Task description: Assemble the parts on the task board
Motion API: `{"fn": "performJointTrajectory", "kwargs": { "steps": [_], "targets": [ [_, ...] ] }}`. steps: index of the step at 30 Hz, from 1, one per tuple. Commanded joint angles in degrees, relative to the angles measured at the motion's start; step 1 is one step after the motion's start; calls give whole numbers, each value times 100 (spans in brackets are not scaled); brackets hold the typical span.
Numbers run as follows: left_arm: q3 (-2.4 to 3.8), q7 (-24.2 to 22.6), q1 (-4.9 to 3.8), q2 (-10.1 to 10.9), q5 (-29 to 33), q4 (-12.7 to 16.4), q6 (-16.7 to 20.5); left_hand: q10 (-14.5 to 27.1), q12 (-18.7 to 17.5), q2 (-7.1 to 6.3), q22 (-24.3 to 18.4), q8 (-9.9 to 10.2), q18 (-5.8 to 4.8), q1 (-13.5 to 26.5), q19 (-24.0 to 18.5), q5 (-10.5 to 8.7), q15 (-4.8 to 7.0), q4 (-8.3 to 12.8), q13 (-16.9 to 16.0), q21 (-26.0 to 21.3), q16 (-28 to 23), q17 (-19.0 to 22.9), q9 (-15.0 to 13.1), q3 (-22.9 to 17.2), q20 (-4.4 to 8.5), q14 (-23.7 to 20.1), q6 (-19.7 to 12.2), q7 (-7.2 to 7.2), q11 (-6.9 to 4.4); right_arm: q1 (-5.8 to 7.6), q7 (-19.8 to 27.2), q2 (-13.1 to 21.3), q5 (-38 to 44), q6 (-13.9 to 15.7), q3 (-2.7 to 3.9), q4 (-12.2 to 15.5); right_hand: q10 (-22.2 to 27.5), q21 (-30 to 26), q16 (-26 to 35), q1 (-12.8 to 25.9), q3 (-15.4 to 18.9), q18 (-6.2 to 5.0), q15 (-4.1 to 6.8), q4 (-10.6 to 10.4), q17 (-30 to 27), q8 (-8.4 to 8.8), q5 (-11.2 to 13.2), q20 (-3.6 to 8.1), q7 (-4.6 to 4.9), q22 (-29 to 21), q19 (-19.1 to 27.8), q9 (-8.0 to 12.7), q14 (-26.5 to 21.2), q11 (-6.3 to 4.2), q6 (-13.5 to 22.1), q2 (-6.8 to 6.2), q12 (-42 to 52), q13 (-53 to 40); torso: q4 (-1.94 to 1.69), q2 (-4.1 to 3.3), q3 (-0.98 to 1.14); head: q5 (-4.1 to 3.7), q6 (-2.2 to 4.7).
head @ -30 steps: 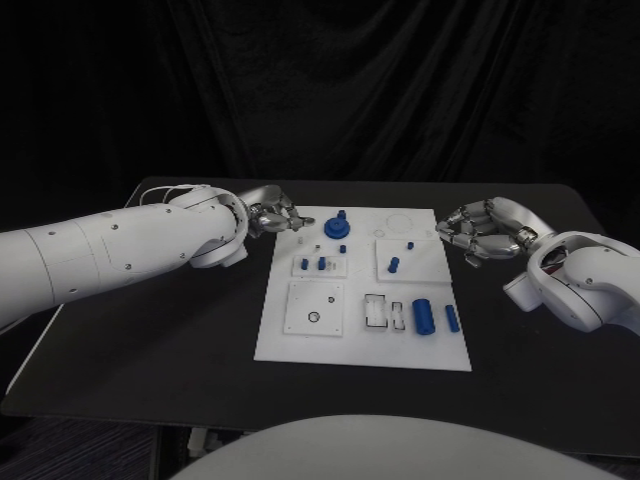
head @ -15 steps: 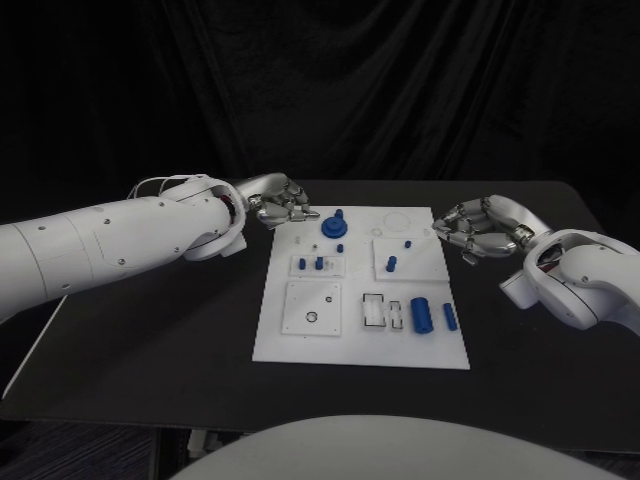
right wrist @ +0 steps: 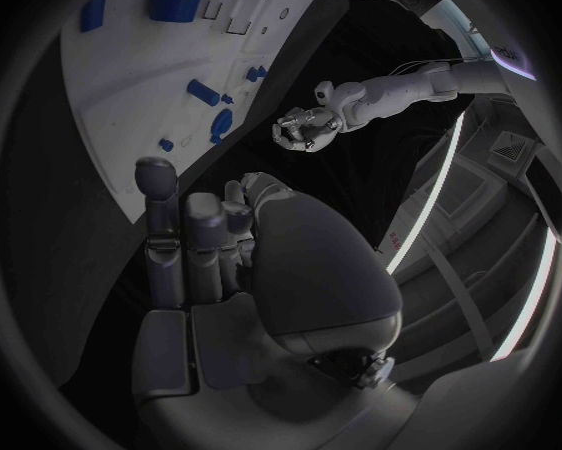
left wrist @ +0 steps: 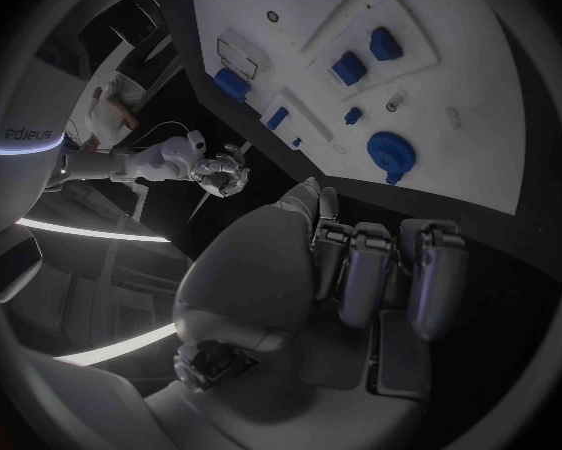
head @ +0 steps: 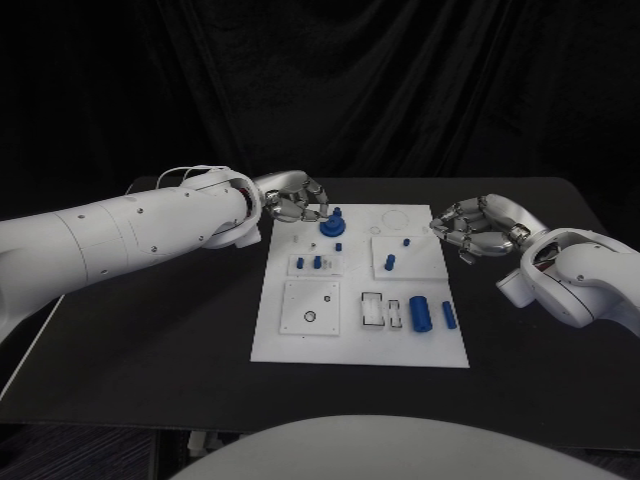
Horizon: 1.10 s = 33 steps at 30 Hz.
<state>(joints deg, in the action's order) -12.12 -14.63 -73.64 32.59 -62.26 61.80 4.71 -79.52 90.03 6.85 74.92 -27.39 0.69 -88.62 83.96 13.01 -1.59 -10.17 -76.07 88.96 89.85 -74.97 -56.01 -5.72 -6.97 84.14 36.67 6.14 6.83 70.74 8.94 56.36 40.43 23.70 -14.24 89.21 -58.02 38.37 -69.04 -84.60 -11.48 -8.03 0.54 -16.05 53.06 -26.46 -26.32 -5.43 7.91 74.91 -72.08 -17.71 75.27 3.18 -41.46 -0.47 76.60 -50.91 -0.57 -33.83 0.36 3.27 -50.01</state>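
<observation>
The flat white rectangular task board (head: 361, 345) lies in the middle of the matte black desk (head: 147, 340), its surface cut into raised square panels and shallow recesses; on the far panel stands a round blue knob-like part with a short stem (head: 332, 226), and just nearer lie two small blue pegs side by side (head: 309, 263); two more small blue pegs stand on the square panel to their right; near the board's right edge a stubby blue cylinder (head: 421, 313) lies on its side with a slim blue rod (head: 447, 313) just beside it; two narrow rectangular slots (head: 372, 310) sit next to the cylinder, and whether anything is in them I cannot tell; a small dark ring (head: 310, 317) marks the near-left panel.

The silver left hand (head: 294, 197) hangs at the board's far-left corner, just beside the knob; its fingers (left wrist: 387, 270) are curled in together on nothing; the silver right hand (head: 474, 229) hovers off the board's far-right edge, its fingers (right wrist: 181, 240) likewise folded together, with nothing seen in them.
</observation>
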Motion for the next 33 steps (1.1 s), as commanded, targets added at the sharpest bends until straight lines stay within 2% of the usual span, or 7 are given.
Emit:
{"fn": "performJointTrajectory", "kwargs": {
  "steps": [1,8,17,21,22,28,33],
  "targets": [
    [8,-364,-8,-153,-642,-163,-129,-1048,-3,-43,1508,49,-69,-27,604,-158,228,48,-1393,104,15,-1503,111,-56,95,586,94,-41,-528,-12,63,-1,34,21,4,-2,46,-28,-30,-11,-38,-111,8,14,-5,-20,-35,-5,3,224,-30,2,-10,14,31,-34,-45,17,12,0,7,-32,1],
    [8,-623,25,-396,-1941,-372,263,-1048,-3,-247,1508,347,-69,-76,604,-386,301,241,-1393,104,15,-1503,459,-140,179,586,285,-89,-588,-11,124,25,54,71,4,19,75,-17,-30,-21,-40,-109,8,21,-10,-26,-51,-4,6,229,-37,7,-10,16,48,-57,-61,55,24,10,-5,-55,1],
    [8,-932,64,-557,-2768,-476,716,-1048,-3,-484,1508,1615,-69,-32,604,-804,302,387,-1393,104,15,-1503,1511,-449,162,586,399,-70,-571,-8,147,63,173,120,4,55,89,-3,-37,-25,-39,-106,8,24,-3,-30,-54,-3,8,234,-44,9,-6,18,57,-71,-70,75,89,-25,-20,-25,1],
    [8,-948,74,-559,-2842,-458,826,1434,-3236,-694,1508,2069,-69,44,604,-951,327,263,849,104,15,-1503,1957,-649,220,586,520,-87,-553,-8,146,66,183,119,4,62,91,-8,-38,-25,-39,-107,8,25,-2,-31,-54,-3,9,233,-43,10,-6,18,58,-73,-72,79,128,-44,-22,4,1],
    [8,-917,77,-551,-2858,-442,861,2426,-5458,-862,1508,2228,-69,-13,604,-1018,330,219,2402,104,15,-1503,2125,-808,228,586,515,-129,-596,-8,144,67,186,117,4,63,91,-8,-38,-25,-39,-107,8,25,-2,-31,-54,-3,9,233,-43,10,-6,18,58,-73,-72,79,141,-53,-20,15,1],
    [8,-837,83,-519,-2890,-424,1051,3669,-7012,-1110,1150,2353,186,283,-255,-979,285,17,3493,-678,-177,-1213,2364,-681,127,328,611,-474,-476,-8,124,74,190,104,4,55,96,-5,-42,-27,-40,-106,8,25,5,-33,-55,-3,8,233,-44,10,-2,18,57,-74,-75,87,162,-67,-17,39,1],
    [8,-814,104,-528,-2898,-448,1129,3965,-7213,-1103,895,2352,348,131,-656,-748,264,220,3778,-1232,-466,-778,2481,-713,122,21,651,-684,-413,-9,110,65,191,92,4,42,124,-6,-43,-42,-46,-106,8,36,0,-45,-57,-2,7,235,-47,11,-1,16,55,-84,-92,127,172,-74,-16,52,1]
  ]
}}
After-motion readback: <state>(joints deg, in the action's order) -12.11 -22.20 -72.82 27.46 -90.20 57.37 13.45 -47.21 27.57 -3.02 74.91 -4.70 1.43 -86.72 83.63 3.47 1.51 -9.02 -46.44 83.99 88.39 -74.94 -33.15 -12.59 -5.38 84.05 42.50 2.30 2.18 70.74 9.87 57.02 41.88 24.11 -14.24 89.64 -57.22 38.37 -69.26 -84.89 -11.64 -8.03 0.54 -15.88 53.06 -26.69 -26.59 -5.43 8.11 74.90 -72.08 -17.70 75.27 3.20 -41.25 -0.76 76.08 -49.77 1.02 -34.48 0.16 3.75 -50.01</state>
